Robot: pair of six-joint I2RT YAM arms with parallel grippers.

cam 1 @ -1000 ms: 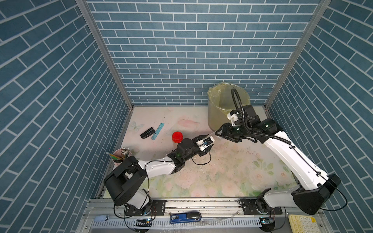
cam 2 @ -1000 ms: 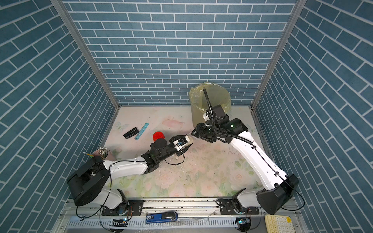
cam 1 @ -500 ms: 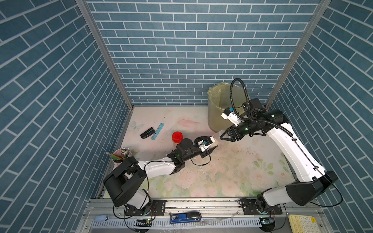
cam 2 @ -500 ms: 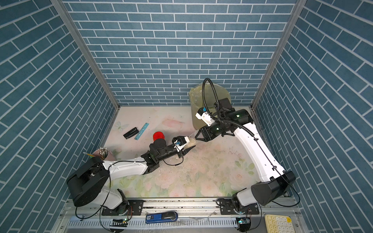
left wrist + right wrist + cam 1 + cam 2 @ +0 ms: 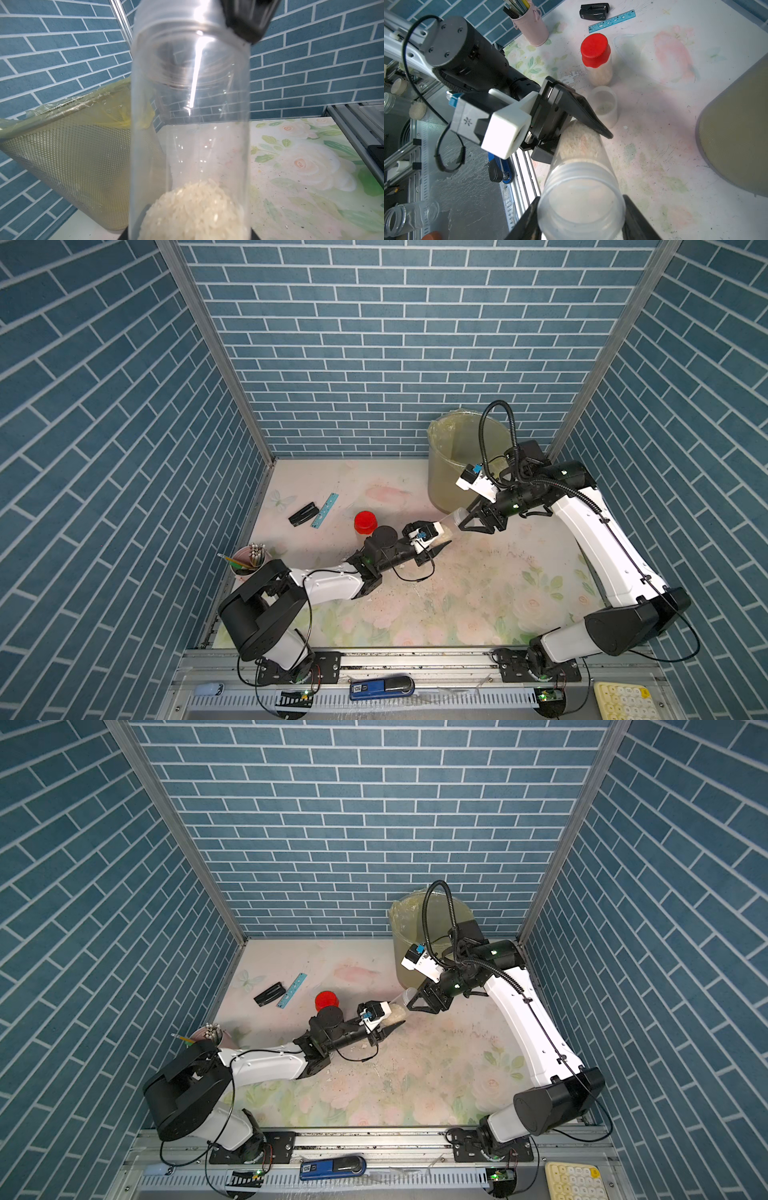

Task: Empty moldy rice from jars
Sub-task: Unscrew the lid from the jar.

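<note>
Nearest, at the left edge of the desk (image 5: 478, 605): pink pencil cup (image 5: 249, 562), upright, untouched. Next out, mid-desk: left hand (image 5: 441, 537) clenched on the base end of a clear held jar (image 5: 451, 524), carried on its side. Contents: moldy rice (image 5: 197, 209), packed as a pale clump at that gripped base end, none near the mouth. Just beyond: right hand (image 5: 463, 522) clamped either side of the same jar's threaded neck, mouth still closed by a clear lid in the right wrist view. Compared with a second ago: no real shift in the left hand or the jar. Right forearm swung up and back toward the far corner, wrist rolled, grip at the neck kept throughout. Judged as an unscrewing of the lid in progress, not yet a pour: jar short of the bin, both hands on it, rice unmoved. Farther out, beside the left forearm: red-capped jar (image 5: 365, 522), upright, closed, part-filled with rice. Just beside it, a small uncapped jar (image 5: 604, 106), upright, almost empty save a little residue. Farther left: black stapler (image 5: 303, 514) and blue ruler (image 5: 325, 510), lying side by side, well apart from the work. Farthest, at the back right: bin (image 5: 453, 472) with mesh wall and yellow liner, open, near the jar's mouth but not under it. Outstanding, by judgement: release by the right hand, lift over the rim, tip.
</note>
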